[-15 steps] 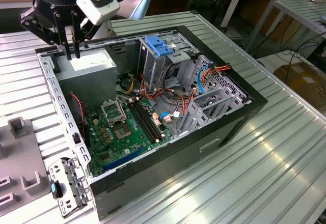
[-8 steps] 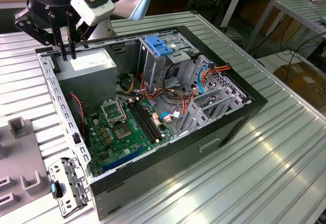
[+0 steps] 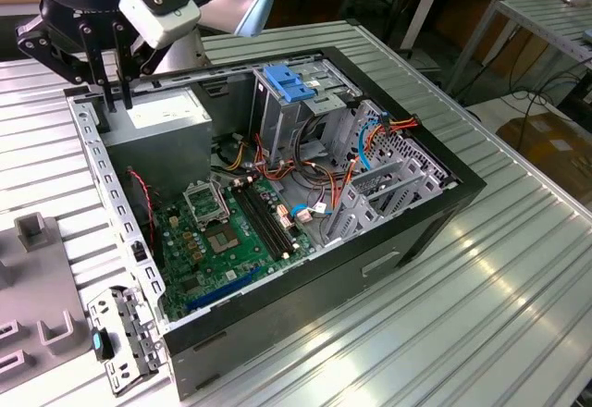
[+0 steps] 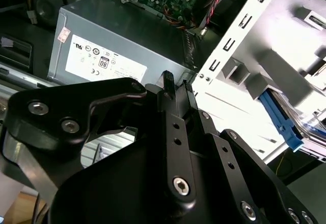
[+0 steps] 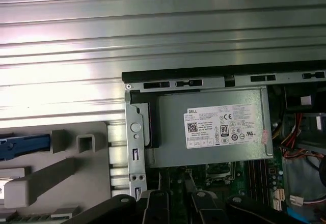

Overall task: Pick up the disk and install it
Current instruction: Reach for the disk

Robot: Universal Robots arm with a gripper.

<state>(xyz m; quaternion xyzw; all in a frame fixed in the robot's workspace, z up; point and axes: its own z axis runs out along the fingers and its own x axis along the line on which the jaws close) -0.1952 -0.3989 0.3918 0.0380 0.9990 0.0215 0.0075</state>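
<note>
Your gripper [image 4: 177, 80], fingers [image 4: 173, 127] narrowly parted and empty, hangs above the power supply [image 4: 127, 35]; descending here could strike the case rim [image 3: 88, 148], far from the disk [image 4: 283, 123].

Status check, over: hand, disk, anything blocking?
Hand open, empty, near the grey power-supply box. Blue-framed metal disk ungripped, outside the black computer case. Case's pale metal edge rail between hand and disk.

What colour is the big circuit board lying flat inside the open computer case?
The circuit board is green. It shows best in the exterior view.
</note>
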